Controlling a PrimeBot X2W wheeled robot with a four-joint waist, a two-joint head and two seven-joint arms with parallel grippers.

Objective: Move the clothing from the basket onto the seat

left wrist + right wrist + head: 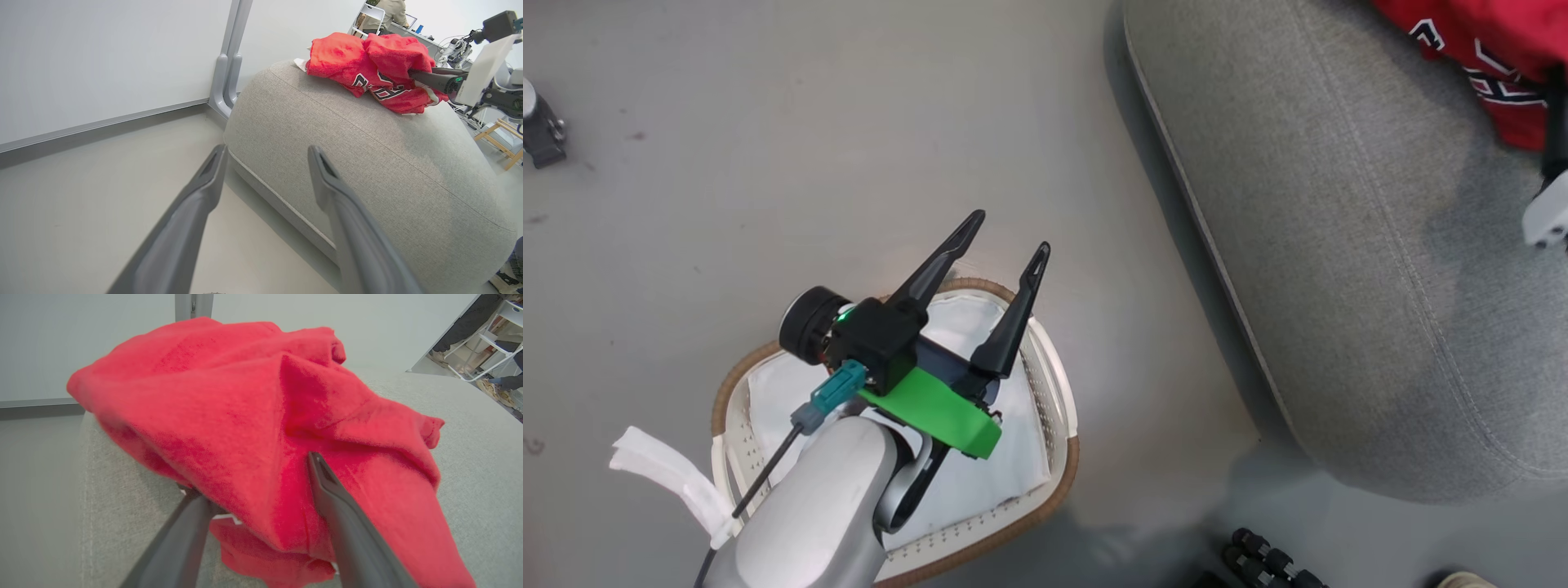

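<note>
The big grey seat (1339, 245) takes up the whole right side of the head view, with its rounded corner pointing down toward the bottom of the frame. In the left wrist view it's that fat cushion (367, 163) running from the middle out to the right edge. Everything sits on a plain pale floor (768, 163).

The basket (1072, 457) is at lower centre-left of the head view, down on the floor and well clear of the seat. All that's in it is a plain white sheet (1013, 457), no red in there.

The clothing (1494, 49) is up on the seat, crammed into the upper right corner of the head view. In the left wrist view it's a crumpled red heap (367, 65) at upper right with a bit of the block lettering showing. In the right wrist view it's right in your face (245, 416).

The left end effector (1010, 233) hangs over the far rim of the basket with its fingers spread, nothing between them. Same in its own view (267, 149).

The right end effector (251, 475) is pushed into the red pile, fingers apart. The fabric is draped over the tip of one finger and bunched in the gap, and looks loose rather than pinched.
</note>
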